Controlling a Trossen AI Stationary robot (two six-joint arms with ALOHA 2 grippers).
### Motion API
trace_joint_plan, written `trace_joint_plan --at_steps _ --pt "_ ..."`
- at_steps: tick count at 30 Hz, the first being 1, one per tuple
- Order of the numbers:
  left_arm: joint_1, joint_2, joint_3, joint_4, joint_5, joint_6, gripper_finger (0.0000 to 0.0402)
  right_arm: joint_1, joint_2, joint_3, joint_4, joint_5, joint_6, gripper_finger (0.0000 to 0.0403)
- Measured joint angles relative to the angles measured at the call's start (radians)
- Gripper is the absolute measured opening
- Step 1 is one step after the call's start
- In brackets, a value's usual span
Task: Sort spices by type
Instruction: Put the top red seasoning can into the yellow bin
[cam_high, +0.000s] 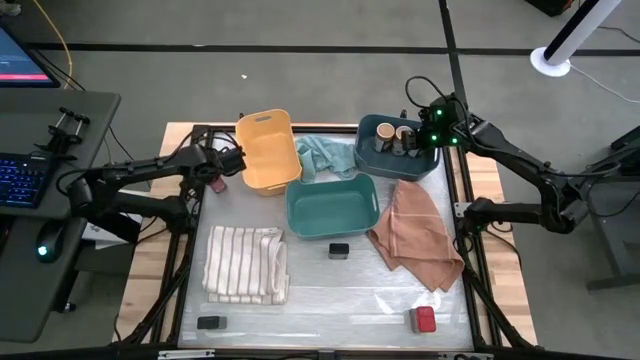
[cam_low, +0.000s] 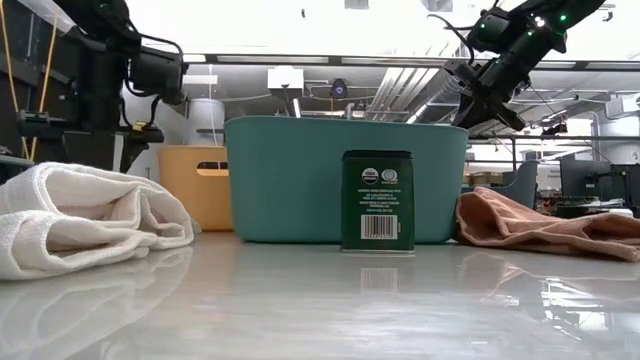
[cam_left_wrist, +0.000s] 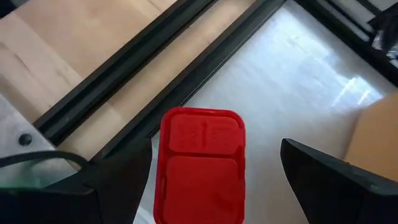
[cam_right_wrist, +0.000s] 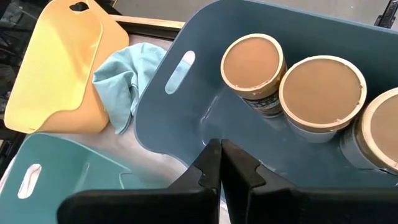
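A red-topped square jar (cam_left_wrist: 202, 165) stands on the table at the far left, beside the yellow bin (cam_high: 268, 150). My left gripper (cam_left_wrist: 216, 144) is open above it, one finger on either side; it also shows in the high view (cam_high: 216, 172). My right gripper (cam_right_wrist: 221, 165) is shut and empty over the blue-grey bin (cam_right_wrist: 186, 93), which holds three round jars with tan lids (cam_right_wrist: 252, 65). A dark green tin (cam_low: 378, 200) stands upright in front of the teal bin (cam_high: 332, 205). Another tin (cam_high: 209, 322) and a second red-topped jar (cam_high: 424, 319) lie near the front edge.
A striped white cloth (cam_high: 245, 262) lies front left and a brown cloth (cam_high: 415, 232) right of the teal bin. A light teal cloth (cam_high: 322, 155) sits between the yellow and blue-grey bins. Black frame rails (cam_left_wrist: 155, 74) run along the table's left edge.
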Motion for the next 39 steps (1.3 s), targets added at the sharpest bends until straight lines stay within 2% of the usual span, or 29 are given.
trace_joint_plan --at_steps 15,32,36,39 --pt "0.067 0.001 0.0 0.027 0.057 0.199 0.034 0.0 0.0 0.0 -0.007 0.0 -0.019 0.0" --pt "0.07 0.087 0.0 0.063 0.084 0.213 0.0339 0.0 0.0 0.0 -0.008 -0.005 -0.019 0.0" --pt "0.069 0.092 0.0 0.064 0.084 0.208 0.0325 0.0 0.0 0.0 -0.008 -0.005 -0.019 0.0" --pt "0.069 0.092 0.0 0.064 0.081 0.206 0.0299 0.0 0.0 0.0 -0.008 -0.005 -0.019 0.0"
